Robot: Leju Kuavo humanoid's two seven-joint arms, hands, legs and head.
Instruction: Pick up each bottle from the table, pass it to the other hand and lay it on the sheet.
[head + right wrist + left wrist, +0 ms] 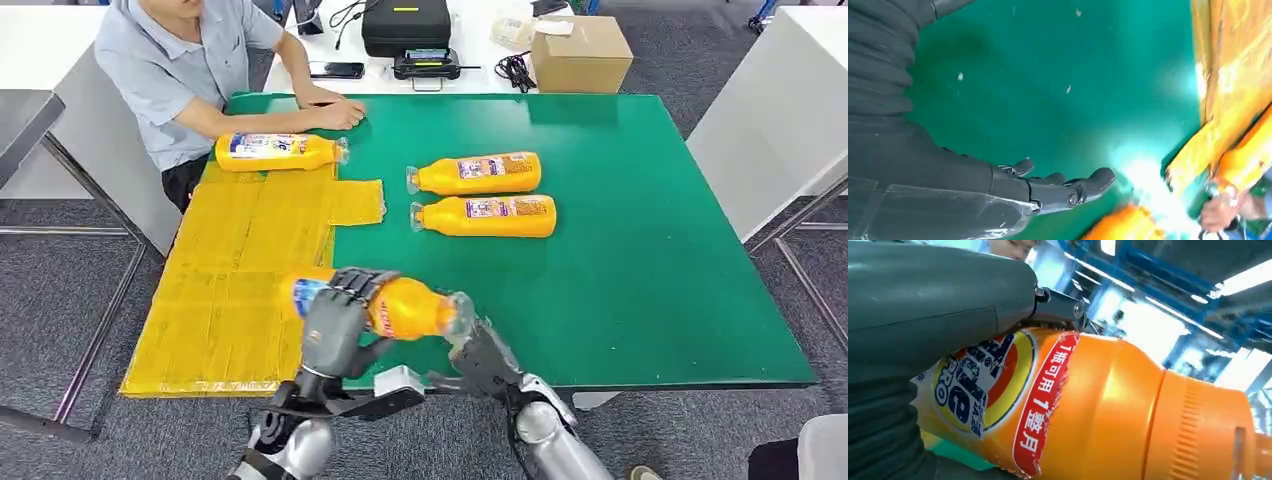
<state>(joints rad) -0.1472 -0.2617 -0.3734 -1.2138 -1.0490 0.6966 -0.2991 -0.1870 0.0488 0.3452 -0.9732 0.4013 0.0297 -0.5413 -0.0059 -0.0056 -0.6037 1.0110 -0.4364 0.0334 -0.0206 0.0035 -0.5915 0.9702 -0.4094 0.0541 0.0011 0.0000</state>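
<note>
Two bottles (480, 194) lie on the green table (650, 280); a third (280, 151) rests by a person's hand (335, 113) at the yellow sheet's (240, 270) edge. The left hand (335, 325) grips an orange bottle (400, 308); the right hand (480, 360) is spread, empty.

From my station I saw a green tabletop (640, 280) carrying a yellow sheet (230, 290) along its left side, the sheet's far right corner jutting out toward the middle. One orange bottle (278, 151) lay on its side at the sheet's far edge, cap pointing right. Two more bottles lay side by side on the bare green near the middle, the far one (475, 173) and the near one (485, 216), both caps pointing left toward the sheet. A person's forearm (300, 118) rested on the far left corner.
</note>
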